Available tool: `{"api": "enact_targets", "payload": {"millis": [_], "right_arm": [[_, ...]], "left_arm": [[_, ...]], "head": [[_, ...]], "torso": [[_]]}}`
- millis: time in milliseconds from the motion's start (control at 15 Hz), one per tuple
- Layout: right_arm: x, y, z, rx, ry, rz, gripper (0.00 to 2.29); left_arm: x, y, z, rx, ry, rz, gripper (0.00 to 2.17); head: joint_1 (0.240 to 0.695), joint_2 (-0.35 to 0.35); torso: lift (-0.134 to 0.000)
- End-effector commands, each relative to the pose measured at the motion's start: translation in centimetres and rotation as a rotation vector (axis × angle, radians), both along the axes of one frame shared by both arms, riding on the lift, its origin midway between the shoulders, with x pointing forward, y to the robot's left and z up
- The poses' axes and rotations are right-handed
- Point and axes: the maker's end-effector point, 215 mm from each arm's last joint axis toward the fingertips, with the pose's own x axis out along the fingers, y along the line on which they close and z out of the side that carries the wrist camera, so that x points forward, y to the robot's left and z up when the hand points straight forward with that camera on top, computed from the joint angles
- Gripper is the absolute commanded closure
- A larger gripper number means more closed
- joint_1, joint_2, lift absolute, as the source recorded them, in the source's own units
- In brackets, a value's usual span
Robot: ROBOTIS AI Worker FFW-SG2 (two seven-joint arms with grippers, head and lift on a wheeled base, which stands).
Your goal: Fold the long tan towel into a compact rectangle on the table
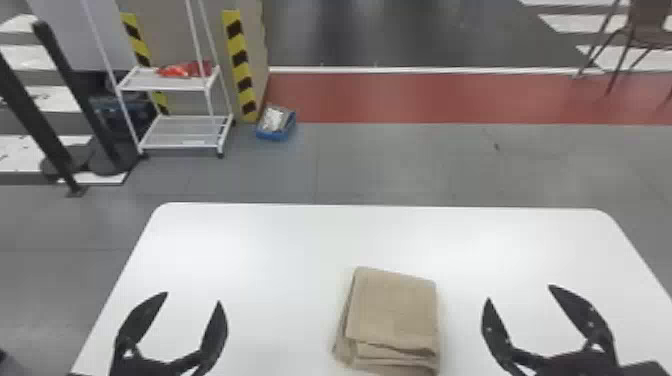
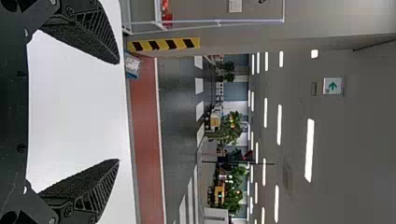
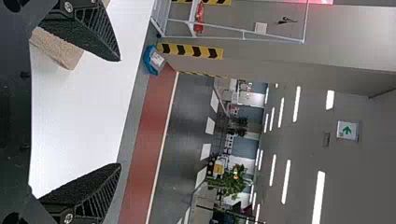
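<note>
Left end effector (image 1: 193, 297) spread | towel (image 1: 392, 310) on white table (image 1: 270, 250) | red floor (image 1: 425, 97) beyond

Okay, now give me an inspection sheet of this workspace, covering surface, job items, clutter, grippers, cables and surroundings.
Surface: white table with rounded far corners.
Job's things: tan towel, folded into a layered, roughly rectangular stack; lower layers stick out a little on its left side.
Clutter: a blue box with something pale in it, on the floor beyond the table.
Grippers: left gripper open, left of the towel, holding nothing; right gripper open, right of the towel, holding nothing.
Cables: nothing seen.
Surroundings: white shelf cart with a red item on it, red floor strip, chair far right.
</note>
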Motion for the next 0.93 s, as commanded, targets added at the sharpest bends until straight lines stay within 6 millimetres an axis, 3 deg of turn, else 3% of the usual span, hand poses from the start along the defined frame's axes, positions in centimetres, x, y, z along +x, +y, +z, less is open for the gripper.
{"api": "enact_targets", "payload": {"millis": [0,867], "right_arm": [[0.02,0.09,-0.27,0.001,0.011,-0.001,0.08],[0.39,0.92,-0.61,-0.017,0.024,0.007,0.08]], "left_arm": [[-0.03,-0.03,0.11,-0.003,-0.001,0.002,0.14],[0.25,-0.41,-0.04,-0.008,0.009,-0.007,0.14]], "head": [[0.695,0.024],[0.695,0.036]], "torso": [[0.000],[0.000]]}}
